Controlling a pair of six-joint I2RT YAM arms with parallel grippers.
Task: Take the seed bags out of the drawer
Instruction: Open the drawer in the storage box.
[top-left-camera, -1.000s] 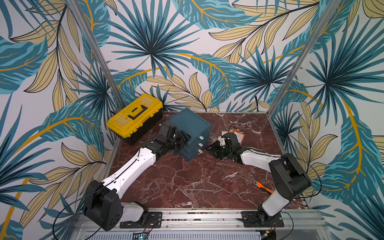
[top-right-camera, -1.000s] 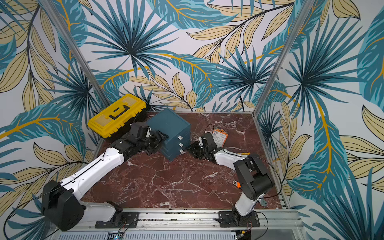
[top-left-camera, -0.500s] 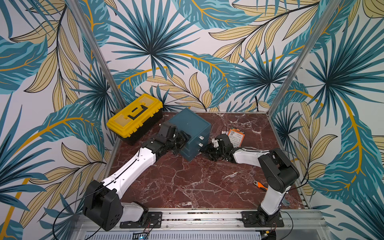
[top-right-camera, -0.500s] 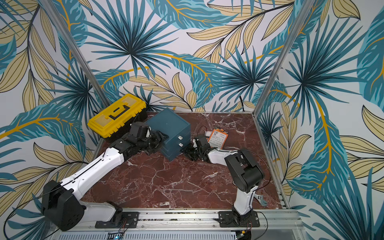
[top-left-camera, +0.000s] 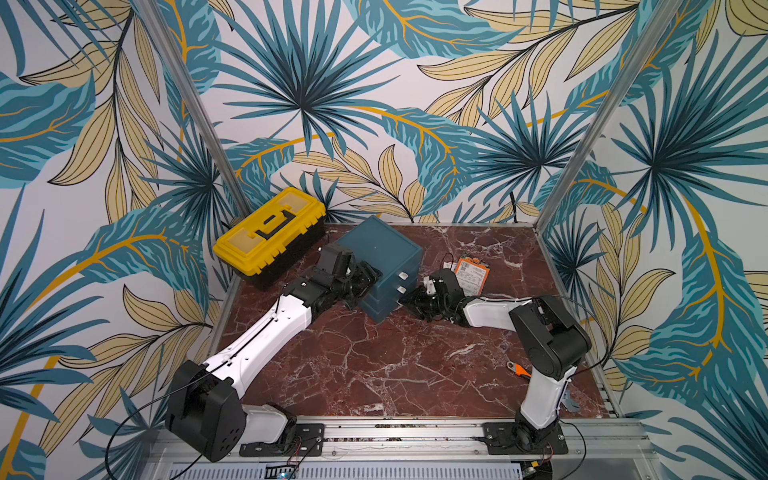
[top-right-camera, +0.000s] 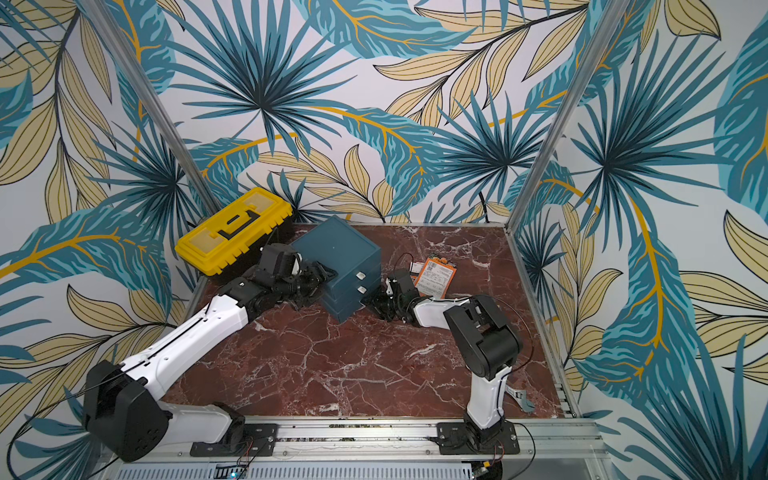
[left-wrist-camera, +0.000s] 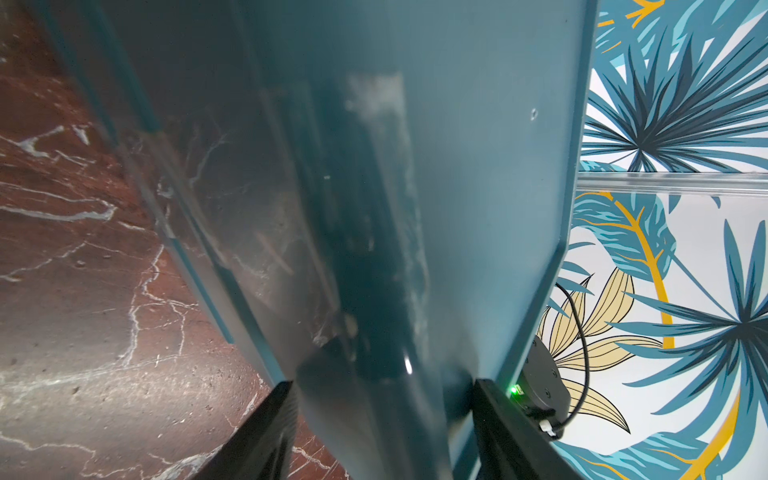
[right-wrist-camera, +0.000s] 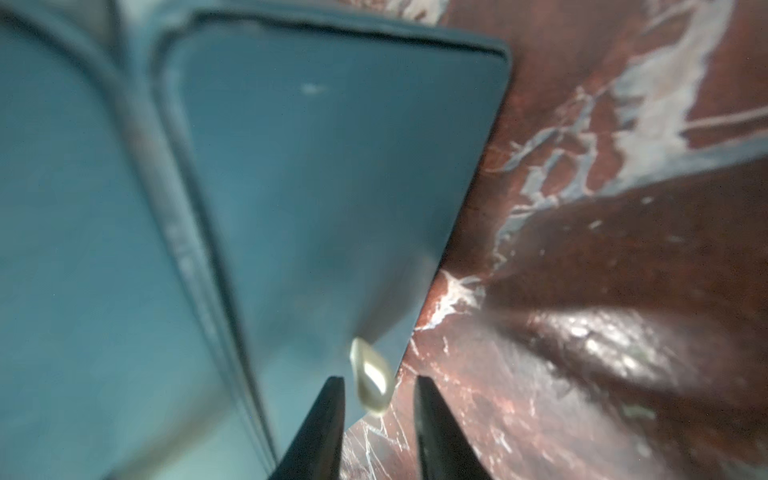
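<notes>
A teal three-drawer cabinet (top-left-camera: 376, 249) (top-right-camera: 336, 249) stands at the back of the table with all its drawers pushed in. My left gripper (top-left-camera: 368, 276) (left-wrist-camera: 382, 384) is partly open around the cabinet's left rear corner. My right gripper (top-left-camera: 405, 300) (right-wrist-camera: 379, 379) is low at the front of the bottom drawer (right-wrist-camera: 332, 166). Its jaws are open on either side of the cream handle (right-wrist-camera: 370, 374) without touching it. An orange-and-white seed bag (top-left-camera: 471, 274) (top-right-camera: 436, 277) lies printed side up on the table right of the cabinet. Whatever is inside the drawers is hidden.
A yellow toolbox (top-left-camera: 270, 232) (top-right-camera: 232, 228) sits at the back left, close behind my left wrist. An orange-handled tool (top-left-camera: 519, 369) and a grey tool (top-right-camera: 521, 402) lie near the right arm's base. The enclosure walls border the red marble table (top-left-camera: 374, 365).
My right gripper has moved left, from beside the seed bag to the bottom drawer's handle. My left gripper has stayed on the cabinet.
</notes>
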